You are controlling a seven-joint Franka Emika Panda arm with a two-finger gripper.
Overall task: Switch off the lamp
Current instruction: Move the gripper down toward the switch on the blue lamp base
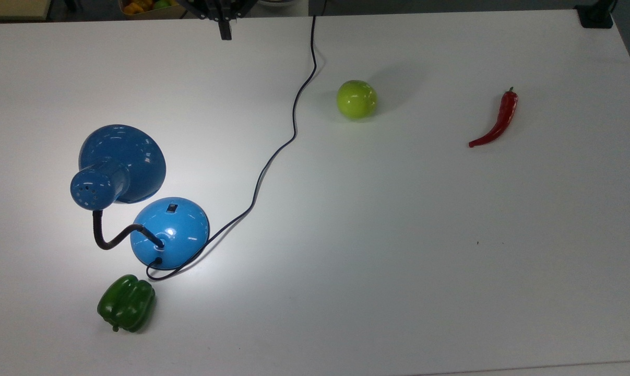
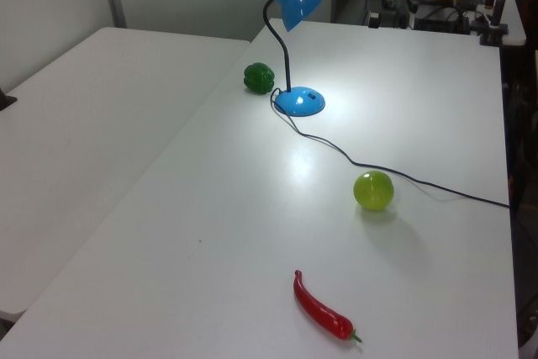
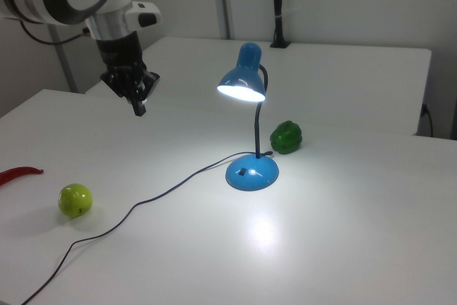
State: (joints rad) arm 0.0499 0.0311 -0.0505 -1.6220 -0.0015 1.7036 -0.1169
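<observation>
Right view: we see the lamp [image 3: 246, 119] standing in the middle of the frame on a white worktop [image 3: 343, 233], its blue shade glowing underneath and a bright pool of light on the surface below. So the lamp is on, and we judge the task barely begun. The small black switch [image 3: 243, 172] sits on the round blue base, facing the lower left of the frame. Nothing touches it.

The gripper [image 3: 138, 103] hangs in the upper left of the frame, above the worktop and well apart from the lamp. Its jaws look closed together, with nothing between them. In the top view the gripper [image 1: 224, 31] is at the top edge, left of centre, and the lamp [image 1: 137, 198] is at centre left, its switch [image 1: 172, 208] on the upper side of the base.

The black cord [image 1: 288, 136] runs from the base toward the top edge. A green pepper [image 1: 126, 303] lies just below the base, a green apple [image 1: 356, 99] and a red chilli [image 1: 497, 120] farther right.

What is left, as we judge it: cross to the base, come down on the switch, and press it.
</observation>
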